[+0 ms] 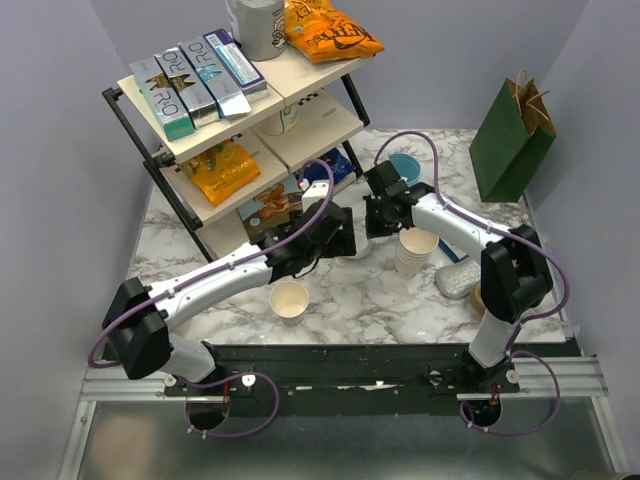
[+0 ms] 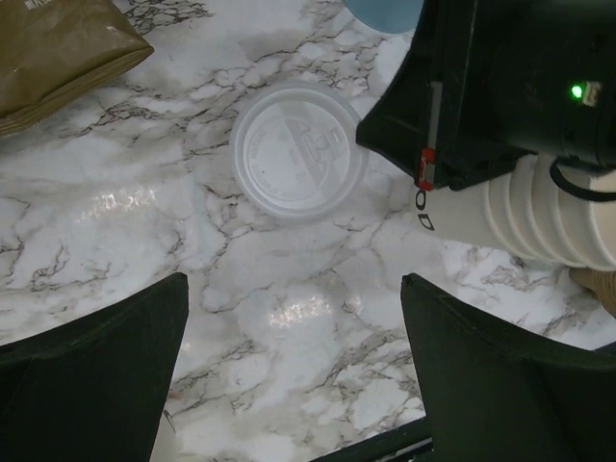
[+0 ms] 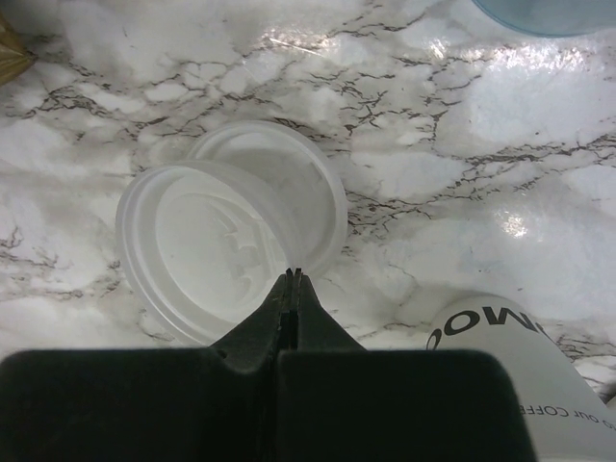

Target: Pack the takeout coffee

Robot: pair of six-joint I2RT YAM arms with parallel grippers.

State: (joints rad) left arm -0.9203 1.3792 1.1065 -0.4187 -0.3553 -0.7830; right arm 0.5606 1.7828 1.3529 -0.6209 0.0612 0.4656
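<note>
While the right hand point(image 3: 294, 276) has its jaws pressed together on the near rim of a translucent white lid point(image 3: 197, 245), that lid sits tilted over a second lid point(image 3: 294, 168) lying flat on the marble worktop point(image 1: 380, 300). Looks like a real pinch on the rim, contact point right at the fingertips.

Left hand point(image 2: 294, 284): jaws wide, nothing between them, hanging over bare marble. From its wrist camera the lids are at 12 o'clock, the right hand at 2 o'clock.

Takeout coffee cup point(image 1: 290, 298): upright on the worktop, no lid on it, open mouth up. Overhead it's at 7 o'clock from the left hand, apart from both lids, touching neither hand.

Stack of cream cups point(image 1: 417, 250): just beside the right hand at 4 o'clock. Green paper bag point(image 1: 512, 140): upright at the worktop's 2 o'clock corner, well apart from the cup.
</note>
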